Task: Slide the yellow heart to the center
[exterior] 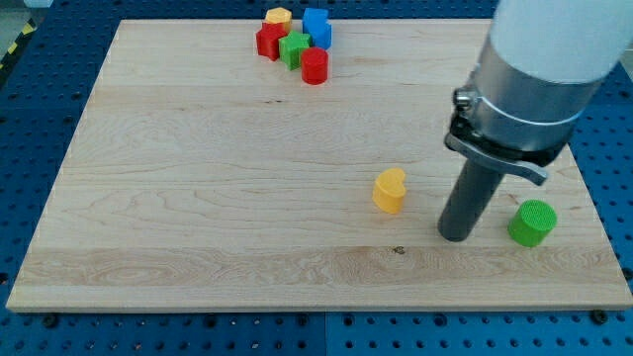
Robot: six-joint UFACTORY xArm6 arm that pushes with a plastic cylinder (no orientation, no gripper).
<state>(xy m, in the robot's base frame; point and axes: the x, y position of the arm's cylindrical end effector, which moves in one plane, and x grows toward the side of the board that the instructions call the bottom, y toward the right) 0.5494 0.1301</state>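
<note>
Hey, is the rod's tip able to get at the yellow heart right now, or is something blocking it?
Probably yes. My tip sits just to the view's right of the yellow heart, with bare board between them. The green cylinder lies on the tip's far side, out of the way.

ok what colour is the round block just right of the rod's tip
Green: the green cylinder sits right of my tip, seen in the camera view.

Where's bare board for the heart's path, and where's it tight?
Free: the whole stretch left of the yellow heart, down to the bottom edge and up to the cluster at the top. Crowded: top centre, around the red cylinder and blue block; also lower right, my tip between heart and green cylinder.
</note>
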